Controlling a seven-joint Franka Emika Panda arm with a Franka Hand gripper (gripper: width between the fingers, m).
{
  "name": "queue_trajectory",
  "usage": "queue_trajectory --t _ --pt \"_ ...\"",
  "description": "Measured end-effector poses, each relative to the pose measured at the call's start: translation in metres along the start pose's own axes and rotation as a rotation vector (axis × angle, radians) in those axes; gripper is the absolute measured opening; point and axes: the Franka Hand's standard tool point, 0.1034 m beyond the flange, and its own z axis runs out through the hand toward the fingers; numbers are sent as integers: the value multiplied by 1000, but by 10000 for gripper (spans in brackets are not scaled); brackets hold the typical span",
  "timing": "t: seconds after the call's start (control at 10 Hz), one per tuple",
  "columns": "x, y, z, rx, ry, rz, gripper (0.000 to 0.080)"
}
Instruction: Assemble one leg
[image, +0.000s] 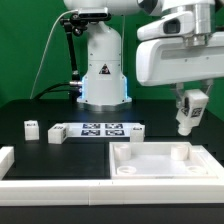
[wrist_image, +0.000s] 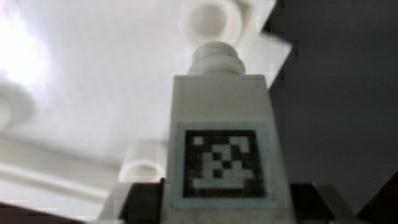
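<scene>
My gripper (image: 187, 122) is shut on a leg (image: 186, 119), a small white block with a black-and-white tag, and holds it tilted, peg end down, in the air above the far right corner of the large white recessed tray-like piece (image: 200, 168). In the wrist view the leg (wrist_image: 222, 140) fills the middle, tag facing the camera, its round peg end pointing toward a corner of the tray-like piece (wrist_image: 89, 110). My dark fingers (wrist_image: 139, 203) press on both of its sides. Two more legs (image: 31, 127) (image: 57, 133) lie on the table at the exterior view's left.
The marker board (image: 103, 129) lies flat in front of the arm's base (image: 103, 85). A white border part (image: 10, 160) lies at the exterior view's left edge, and a long white piece (image: 90, 193) runs along the front.
</scene>
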Motion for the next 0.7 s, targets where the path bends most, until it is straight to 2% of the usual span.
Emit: queue_trajectory --t 0.4,0.5,0.7 --pt "-2 0 1 1 -6 6 292" --pt "1 2 0 3 -9 38 292" --pt "30 10 -2 2 16 88 292"
